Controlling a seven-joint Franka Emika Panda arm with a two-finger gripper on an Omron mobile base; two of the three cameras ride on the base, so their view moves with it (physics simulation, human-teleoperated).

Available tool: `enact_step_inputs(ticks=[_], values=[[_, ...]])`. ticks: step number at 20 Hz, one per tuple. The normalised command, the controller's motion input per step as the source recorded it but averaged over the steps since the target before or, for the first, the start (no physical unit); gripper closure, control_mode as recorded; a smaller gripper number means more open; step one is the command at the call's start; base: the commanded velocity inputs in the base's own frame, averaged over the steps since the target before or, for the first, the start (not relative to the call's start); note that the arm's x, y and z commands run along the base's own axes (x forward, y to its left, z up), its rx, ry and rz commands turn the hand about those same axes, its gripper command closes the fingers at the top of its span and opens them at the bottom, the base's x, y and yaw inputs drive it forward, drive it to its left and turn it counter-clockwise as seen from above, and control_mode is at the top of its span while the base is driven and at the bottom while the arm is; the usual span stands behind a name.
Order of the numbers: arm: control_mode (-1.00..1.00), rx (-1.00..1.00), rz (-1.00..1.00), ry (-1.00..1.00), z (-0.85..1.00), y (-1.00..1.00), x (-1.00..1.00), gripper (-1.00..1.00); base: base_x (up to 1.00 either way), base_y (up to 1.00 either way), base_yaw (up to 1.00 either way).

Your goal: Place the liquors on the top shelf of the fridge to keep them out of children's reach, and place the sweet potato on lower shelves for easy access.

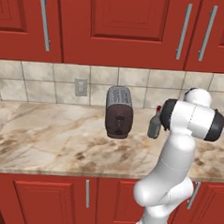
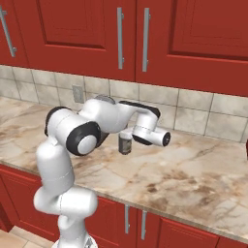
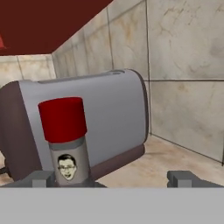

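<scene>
Item: grey liquor bottle, red cap, upright on worktop just beside toaster. End effector: fingers spread, bottle off-centre near one fingertip. Handling, as judged: centre bottle between fingers, close below cap, avoid nudging toaster.

No readable txt; grey bottle label has face pic only.

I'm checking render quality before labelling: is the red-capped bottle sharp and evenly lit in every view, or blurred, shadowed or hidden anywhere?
Hand view: red-capped bottle close, large, evenly lit, label face readable, edges slightly soft; toaster behind it shows no glare. Left base view: bottle small, coarse, partly hidden by the arm. Right base view: bottle dim under the gripper, cap covered.
</scene>
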Motion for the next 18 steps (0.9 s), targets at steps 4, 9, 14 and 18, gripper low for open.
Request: enact_step_inputs(ticks=[4,9,14,18], values=[[-1.00,0.00,0.03,0.00,-0.04,0.00,0.00,-1.00,0.00,0.00,0.00],[-1.00,0.00,0.04,0.00,-0.01,0.03,0.00,-1.00,0.00,0.00,0.00],[-1.00,0.00,0.04,0.00,0.00,0.20,0.00,-1.00,0.00,0.00,0.00],[-1.00,0.00,0.04,0.00,0.00,0.33,0.00,-1.00,0.00,0.00,0.00]])
